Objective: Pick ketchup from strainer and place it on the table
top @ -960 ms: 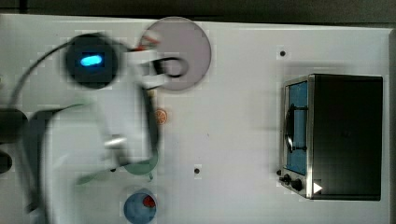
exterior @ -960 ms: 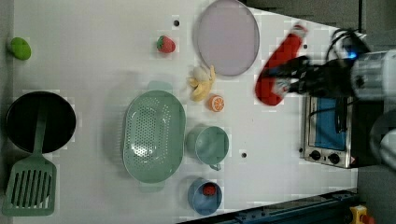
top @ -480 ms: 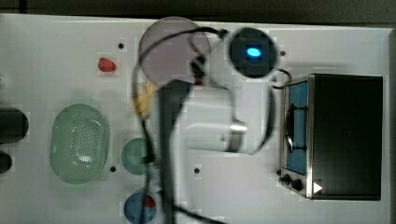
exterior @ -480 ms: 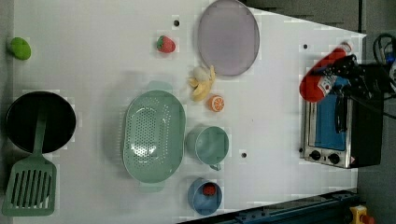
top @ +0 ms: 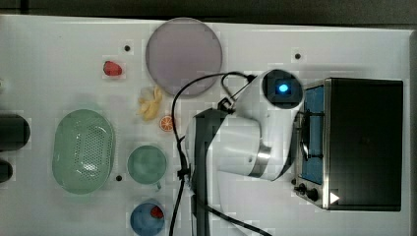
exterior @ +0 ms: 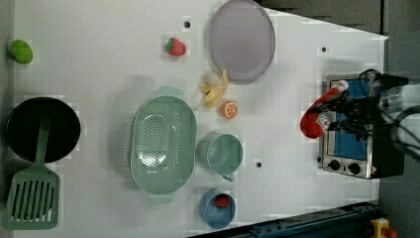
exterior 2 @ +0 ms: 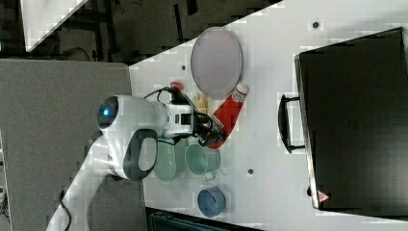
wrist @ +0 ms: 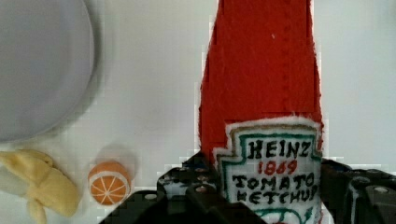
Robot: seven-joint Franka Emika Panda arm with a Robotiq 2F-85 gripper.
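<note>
White tabletop, the table point(exterior: 99, 74), spreads under everything, marked by a few small black dots. On it, at the top view's right, stands a black toaster oven point(top: 364, 142) with a blue window and knobs. The robot arm point(top: 236, 147), white with dark panels, reaches across the middle of the top view, its wrist close to the oven's front.

Next in size, the strainer point(exterior: 161, 144) is a pale green oval basket with a perforated bottom, and nothing lies in it. A round grey-lilac plate point(exterior: 241, 39) sits farther along the table, apart from the strainer. A black pan point(exterior: 42, 129) rests at the left view's left edge, with a green spatula point(exterior: 30, 198) lying partly over it.

Just beside the strainer stands a green cup point(exterior: 224, 154), and near that a blue cup point(exterior: 217, 208) with a small red thing inside.

The gripper point(exterior 2: 209, 131) has its dark jaws pinching the ketchup point(exterior 2: 228, 115) by the lower body, where the label sits. The red bottle is lifted off the table, tilted, its white cap pointing away from the arm; in the left view it hangs just in front of the oven, well apart from the strainer.

Smaller pieces lie between plate and cup: a banana point(exterior: 214, 91) and an orange slice point(exterior: 229, 109), with a strawberry point(exterior: 175, 47) off to the plate's left. A green lime-like fruit point(exterior: 21, 51) sits alone in a corner.
</note>
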